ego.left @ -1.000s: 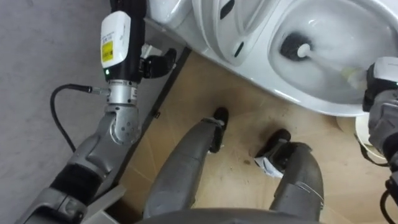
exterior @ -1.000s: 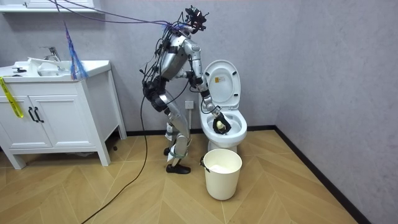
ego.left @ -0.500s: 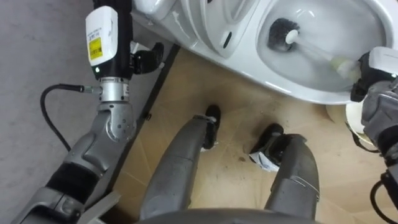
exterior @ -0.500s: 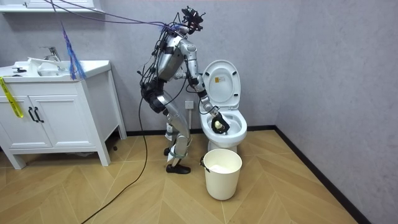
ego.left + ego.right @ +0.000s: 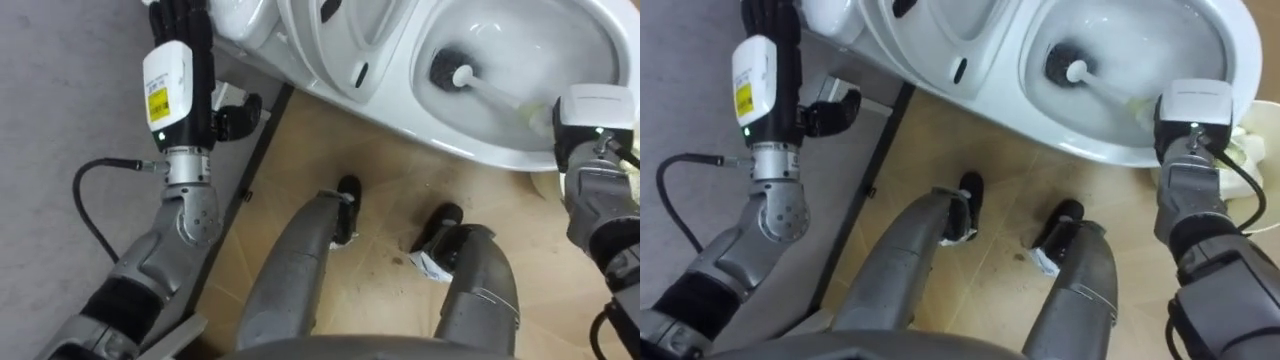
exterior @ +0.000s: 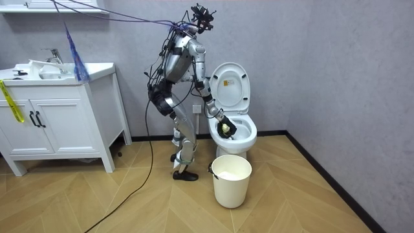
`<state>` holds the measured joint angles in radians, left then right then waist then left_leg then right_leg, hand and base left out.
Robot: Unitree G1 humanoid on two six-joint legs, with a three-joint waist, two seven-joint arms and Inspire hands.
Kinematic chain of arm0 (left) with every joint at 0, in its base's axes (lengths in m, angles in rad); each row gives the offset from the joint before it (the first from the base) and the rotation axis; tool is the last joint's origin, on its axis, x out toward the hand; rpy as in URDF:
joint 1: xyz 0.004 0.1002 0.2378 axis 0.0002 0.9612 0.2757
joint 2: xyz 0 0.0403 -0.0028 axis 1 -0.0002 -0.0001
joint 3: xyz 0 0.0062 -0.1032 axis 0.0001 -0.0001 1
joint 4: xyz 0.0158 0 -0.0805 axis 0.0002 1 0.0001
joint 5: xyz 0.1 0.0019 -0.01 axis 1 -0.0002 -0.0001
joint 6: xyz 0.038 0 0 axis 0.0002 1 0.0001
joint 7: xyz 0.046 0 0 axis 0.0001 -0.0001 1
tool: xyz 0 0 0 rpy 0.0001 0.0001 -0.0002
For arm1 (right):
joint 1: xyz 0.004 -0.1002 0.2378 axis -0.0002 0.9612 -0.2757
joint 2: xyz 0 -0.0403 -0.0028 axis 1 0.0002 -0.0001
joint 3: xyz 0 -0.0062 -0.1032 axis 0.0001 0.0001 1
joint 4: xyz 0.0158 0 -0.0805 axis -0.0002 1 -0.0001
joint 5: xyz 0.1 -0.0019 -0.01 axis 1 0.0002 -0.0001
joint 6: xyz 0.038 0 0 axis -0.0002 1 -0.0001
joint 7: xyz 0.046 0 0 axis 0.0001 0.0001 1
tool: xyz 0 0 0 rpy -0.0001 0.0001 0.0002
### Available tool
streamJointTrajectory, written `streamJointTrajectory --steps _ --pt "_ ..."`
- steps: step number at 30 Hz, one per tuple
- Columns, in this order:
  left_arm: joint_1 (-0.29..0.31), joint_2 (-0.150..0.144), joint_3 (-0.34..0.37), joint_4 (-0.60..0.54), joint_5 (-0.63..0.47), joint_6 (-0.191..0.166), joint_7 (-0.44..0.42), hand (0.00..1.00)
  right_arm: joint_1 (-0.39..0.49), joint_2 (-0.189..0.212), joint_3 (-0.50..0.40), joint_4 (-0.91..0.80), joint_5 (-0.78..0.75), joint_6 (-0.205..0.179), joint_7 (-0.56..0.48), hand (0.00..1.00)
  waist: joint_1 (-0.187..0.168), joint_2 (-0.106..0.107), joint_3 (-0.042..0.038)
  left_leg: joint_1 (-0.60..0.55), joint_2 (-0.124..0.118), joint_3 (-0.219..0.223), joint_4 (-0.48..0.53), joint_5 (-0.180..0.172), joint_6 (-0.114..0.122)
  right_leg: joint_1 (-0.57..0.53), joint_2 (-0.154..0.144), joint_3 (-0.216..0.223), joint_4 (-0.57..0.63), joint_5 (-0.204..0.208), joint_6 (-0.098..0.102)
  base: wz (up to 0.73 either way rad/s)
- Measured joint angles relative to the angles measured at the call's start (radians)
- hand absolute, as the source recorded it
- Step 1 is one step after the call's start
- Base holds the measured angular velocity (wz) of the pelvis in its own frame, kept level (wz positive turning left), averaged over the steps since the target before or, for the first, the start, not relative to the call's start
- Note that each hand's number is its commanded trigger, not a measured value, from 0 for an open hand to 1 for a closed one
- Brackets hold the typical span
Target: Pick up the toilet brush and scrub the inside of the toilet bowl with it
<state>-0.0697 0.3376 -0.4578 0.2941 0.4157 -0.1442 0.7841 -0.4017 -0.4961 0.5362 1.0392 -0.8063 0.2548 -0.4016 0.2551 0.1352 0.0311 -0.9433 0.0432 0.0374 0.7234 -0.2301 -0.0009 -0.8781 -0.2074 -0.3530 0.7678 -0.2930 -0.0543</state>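
Observation:
The white toilet (image 5: pixel 400 110) stands with its lid (image 6: pixel 230 87) raised. I stand bent over it at the room view's left. The toilet brush's black head (image 5: pixel 450 68) rests low in the bowl, and its white handle (image 5: pixel 500 95) runs right to a pale green grip. My right hand (image 5: pixel 590 110) is shut on that grip at the bowl's near rim; in the room view the right hand (image 6: pixel 224 128) shows inside the bowl. Beside the tank at the left, my left hand (image 5: pixel 178 85) points up along the wall, fingers straight, holding nothing.
A white bucket (image 6: pixel 231 181) stands on the wooden floor just in front of the toilet. A white vanity cabinet (image 6: pixel 58 116) with a sink is at the room view's left. Grey walls close in behind and to the right of the toilet.
The eye view has shifted a little. My right hand has worked the brush head a short way across the bottom of the bowl. The left hand has stayed beside the tank.

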Motion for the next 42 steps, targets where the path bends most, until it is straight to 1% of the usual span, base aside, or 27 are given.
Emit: streamJointTrajectory --steps 1,3,6,8,9,10,11,12,13,14,15,17,20,24,26,27,29,30,31,32,33,34,35,37,39,40,42 --pt "0.003 0.0 -0.006 0.0 -0.022 -0.01 0.01 0.0 -0.002 0.0 0.004 0.0 0.001 0.0 -0.004 1.0 0.0 0.0 0.0001 0.004 0.0 0.0 -0.005 0.0 -0.001 0.003 0.001 0.0 -0.003 0.0 0.0 0.0" --pt "0.006 0.0 -0.011 0.001 -0.036 -0.017 0.014 0.0 -0.003 -0.006 0.029 0.005 0.018 0.0 -0.017 1.0 0.001 0.0 0.0002 0.006 0.0 0.001 -0.006 0.0 -0.001 0.005 0.0 -0.001 -0.004 0.0 0.0 0.0" --pt "0.001 0.005 -0.017 -0.003 -0.036 -0.021 0.014 0.0 -0.012 -0.023 0.074 0.011 0.108 -0.005 -0.042 1.0 0.008 -0.009 0.006 0.006 0.0 0.005 -0.008 0.0 -0.001 0.003 -0.001 0.003 -0.003 0.0 0.0 0.0" --pt "-0.005 0.019 -0.018 -0.021 -0.038 -0.028 0.016 0.0 -0.028 -0.041 0.078 0.028 0.263 -0.044 -0.065 1.0 0.004 -0.03 0.018 -0.001 -0.006 0.007 -0.005 0.0 -0.001 -0.008 -0.013 0.004 0.014 -0.005 0.0 0.07" --pt "-0.005 0.027 -0.017 -0.026 -0.036 -0.03 0.019 0.0 -0.031 -0.042 0.071 0.032 0.301 -0.056 -0.066 1.0 0.001 -0.041 0.0177 -0.006 -0.009 0.009 -0.002 0.0 0.0 -0.018 -0.019 0.006 0.023 -0.008 -0.001 0.06" --pt "-0.004 0.05 -0.016 -0.046 -0.032 -0.03 0.019 0.0 -0.034 -0.046 0.06 0.033 0.361 -0.084 -0.062 1.0 0.0 -0.066 0.0194 -0.015 -0.014 0.017 0.002 0.0 0.0 -0.038 -0.025 0.02 0.044 -0.016 -0.001 0.08" --pt "-0.004 0.064 -0.016 -0.062 -0.032 -0.031 0.019 0.0 -0.039 -0.052 0.051 0.042 0.428 -0.113 -0.06 1.0 -0.011 -0.082 0.0229 -0.023 -0.021 0.019 0.007 0.0 0.0 -0.053 -0.037 0.022 0.062 -0.02 -0.003 0.08" --pt "-0.003 0.07 -0.014 -0.071 -0.031 -0.03 0.019 0.0 -0.04 -0.051 0.034 0.044 0.455 -0.125 -0.055 1.0 -0.015 -0.09 0.0259 -0.027 -0.023 0.02 0.011 0.0 0.0 -0.06 -0.04 0.028 0.071 -0.021 -0.003 0.09" --pt "-0.001 0.081 -0.009 -0.081 -0.03 -0.031 0.022 0.0 -0.043 -0.051 0.007 0.045 0.501 -0.14 -0.053 1.0 -0.019 -0.107 0.0265 -0.039 -0.025 0.028 0.016 0.0 0.001 -0.081 -0.044 0.045 0.087 -0.026 -0.002 0.04" --pt "0.0 0.083 -0.002 -0.087 -0.028 -0.032 0.036 0.0 -0.052 -0.052 -0.015 0.047 0.551 -0.156 -0.052 1.0 -0.028 -0.127 0.029 -0.048 -0.028 0.044 0.018 0.003 0.005 -0.103 -0.057 0.056 0.106 -0.029 -0.005 0.0" --pt "0.001 0.08 0.004 -0.091 -0.028 -0.032 0.041 0.0 -0.056 -0.053 -0.025 0.047 0.578 -0.162 -0.052 1.0 -0.033 -0.134 0.0321 -0.051 -0.032 0.047 0.022 0.003 0.006 -0.111 -0.062 0.062 0.116 -0.029 -0.005 0.05" --pt "0.004 0.074 0.02 -0.096 -0.028 -0.032 0.059 0.0 -0.069 -0.053 -0.093 0.047 0.678 -0.178 -0.059 1.0 -0.062 -0.137 0.033 -0.068 -0.037 0.047 0.055 0.002 0.008 -0.122 -0.074 0.064 0.144 -0.039 -0.005 0.11" --pt "0.005 0.07 0.044 -0.095 -0.013 -0.022 0.059 0.0 -0.071 -0.055 -0.126 0.046 0.658 -0.179 -0.066 1.0 -0.099 -0.142 0.0321 -0.081 -0.04 0.051 0.092 0.0 0.014 -0.13 -0.084 0.07 0.175 -0.05 -0.002 0.11" --pt "0.002 0.068 0.058 -0.091 -0.006 0.009 0.039 0.0 -0.071 -0.053 -0.138 0.007 0.538 -0.179 -0.087 1.0 -0.119 -0.142 0.0307 -0.08 -0.046 0.063 0.092 0.002 0.025 -0.142 -0.089 0.089 0.189 -0.045 0.006 -0.05" --pt "0.003 0.062 0.06 -0.081 0.01 0.025 0.015 0.0 -0.071 -0.052 -0.139 -0.001 0.433 -0.174 -0.098 1.0 -0.111 -0.137 0.0277 -0.072 -0.045 0.068 0.092 0.004 0.029 -0.137 -0.085 0.091 0.187 -0.034 0.003 -0.08" --pt "0.003 0.062 0.06 -0.07 0.017 0.026 0.012 0.0 -0.07 -0.05 -0.136 -0.004 0.413 -0.172 -0.097 1.0 -0.109 -0.135 0.0262 -0.07 -0.045 0.068 0.092 0.005 0.029 -0.134 -0.085 0.09 0.186 -0.033 0.002 -0.04" --pt "-0.002 0.058 0.05 -0.031 0.038 0.031 0.001 0.0 -0.067 -0.047 -0.108 -0.006 0.294 -0.164 -0.096 1.0 -0.089 -0.117 0.0165 -0.064 -0.035 0.066 0.092 0.005 0.03 -0.119 -0.079 0.075 0.171 -0.023 -0.004 -0.1" --pt "-0.001 0.056 0.048 -0.024 0.038 0.035 -0.009 0.0 -0.065 -0.047 -0.092 -0.002 0.264 -0.161 -0.095 1.0 -0.078 -0.111 0.0161 -0.059 -0.033 0.065 0.091 0.005 0.03 -0.112 -0.077 0.072 0.165 -0.02 -0.006 -0.18" --pt "0.001 0.047 0.042 -0.008 0.038 0.051 -0.035 0.0 -0.059 -0.046 -0.064 0.003 0.198 -0.14 -0.082 1.0 -0.057 -0.095 0.01 -0.052 -0.021 0.061 0.091 0.004 0.029 -0.097 -0.058 0.072 0.147 -0.013 -0.001 -0.15" --pt "0.004 0.039 0.039 -0.003 0.035 0.058 -0.054 0.0 -0.053 -0.043 -0.041 0.004 0.126 -0.119 -0.06 1.0 -0.044 -0.083 0.0092 -0.045 -0.019 0.056 0.084 0.005 0.027 -0.086 -0.05 0.07 0.132 -0.008 0.002 -0.08" --pt "0.002 0.035 0.036 -0.001 0.031 0.061 -0.061 0.0 -0.047 -0.044 -0.026 0.004 0.097 -0.111 -0.051 1.0 -0.037 -0.079 0.0097 -0.041 -0.02 0.055 0.079 0.005 0.025 -0.081 -0.052 0.066 0.13 -0.008 0.002 0.0" --pt "0.001 0.031 0.021 0.002 0.011 0.067 -0.076 0.0 -0.044 -0.042 0.004 0.005 0.065 -0.088 -0.021 1.0 -0.021 -0.071 0.0097 -0.037 -0.02 0.053 0.07 0.007 0.021 -0.076 -0.049 0.062 0.12 -0.007 0.005 0.0" --pt "0.001 0.022 0.011 0.002 -0.01 0.07 -0.091 0.0 -0.044 -0.039 0.021 0.004 0.035 -0.065 0.004 1.0 -0.012 -0.053 0.0099 -0.04 -0.014 0.042 0.069 0.008 0.02 -0.066 -0.039 0.05 0.103 -0.003 0.008 -0.05" --pt "0.02 0.021 0.01 0.002 -0.032 0.068 -0.104 0.0 -0.042 -0.026 0.022 0.003 0.015 -0.04 0.028 1.0 0.0 -0.046 0.0088 -0.041 -0.007 0.04 0.064 0.009 0.018 -0.063 -0.03 0.043 0.089 0.002 0.005 -0.07" --pt "0.031 0.023 0.001 0.02 -0.061 0.069 -0.138 0.0 -0.043 -0.023 0.022 -0.017 0.016 -0.033 0.042 1.0 -0.003 -0.043 0.0099 -0.043 -0.003 0.035 0.056 0.012 0.016 -0.06 -0.026 0.033 0.078 0.004 -0.002 0.0" --pt "0.04 0.026 -0.018 0.022 -0.096 0.07 -0.148 0.0 -0.034 -0.023 0.022 -0.045 0.016 -0.022 0.046 1.0 -0.007 -0.04 0.0111 -0.047 0.002 0.026 0.056 0.012 0.015 -0.055 -0.02 0.023 0.069 0.007 -0.009 0.0" --pt "0.057 0.026 -0.042 0.022 -0.147 0.064 -0.164 0.0 -0.011 -0.009 0.022 -0.073 0.021 -0.008 0.048 1.0 -0.008 -0.037 0.012 -0.046 0.015 0.014 0.055 0.008 0.008 -0.038 -0.002 0.008 0.046 0.007 -0.011 0.0"
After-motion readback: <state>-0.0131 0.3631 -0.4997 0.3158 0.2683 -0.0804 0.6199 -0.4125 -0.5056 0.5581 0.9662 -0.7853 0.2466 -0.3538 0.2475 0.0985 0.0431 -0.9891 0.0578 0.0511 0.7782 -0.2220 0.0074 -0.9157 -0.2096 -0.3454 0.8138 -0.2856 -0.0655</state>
